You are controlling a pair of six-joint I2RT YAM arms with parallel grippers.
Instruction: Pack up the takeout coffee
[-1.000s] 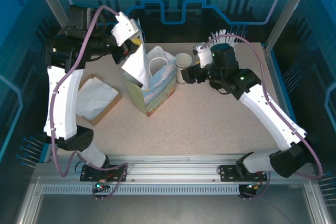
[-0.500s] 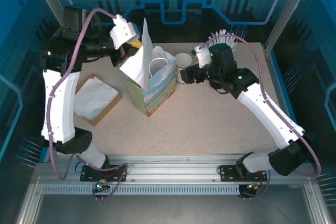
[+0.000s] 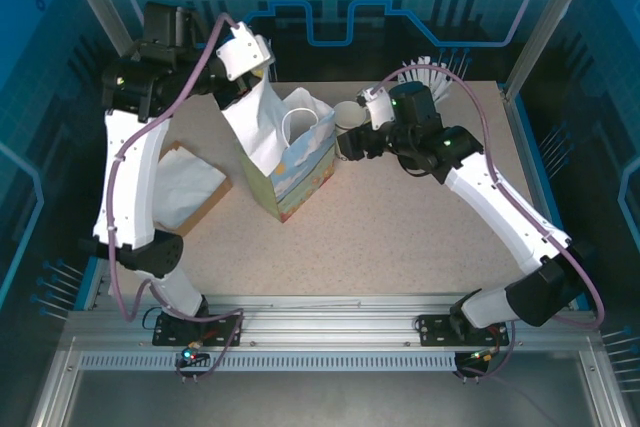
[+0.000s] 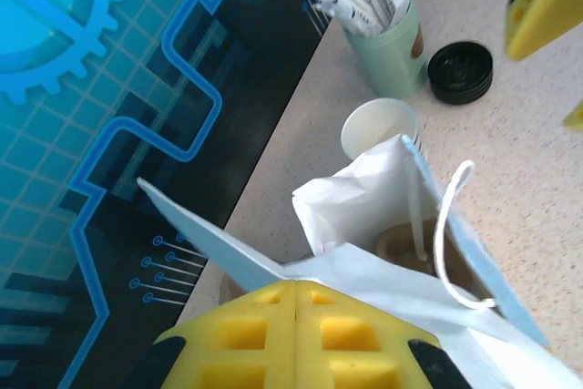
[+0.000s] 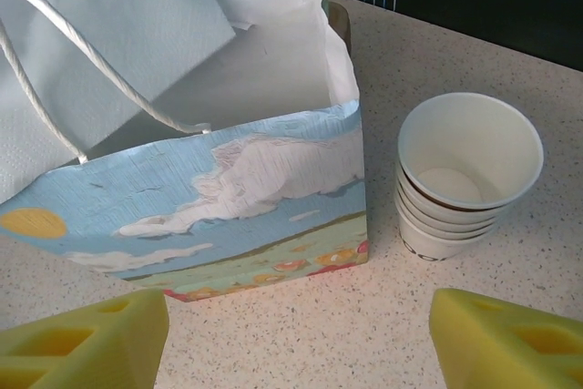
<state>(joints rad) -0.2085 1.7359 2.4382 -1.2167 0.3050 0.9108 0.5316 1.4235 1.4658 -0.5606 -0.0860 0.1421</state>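
White arms (image 3: 130, 177) with black joints, purple cables (image 3: 600, 297), yellow gridded fingers (image 5: 82, 339).

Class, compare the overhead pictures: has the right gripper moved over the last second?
Yes. The right gripper has shifted slightly left, towards the gift bag, which has stayed where it was.

The raised left hand (image 4: 296, 321) is pinched closed, while the lower right hand (image 5: 296, 339) stands wide open.
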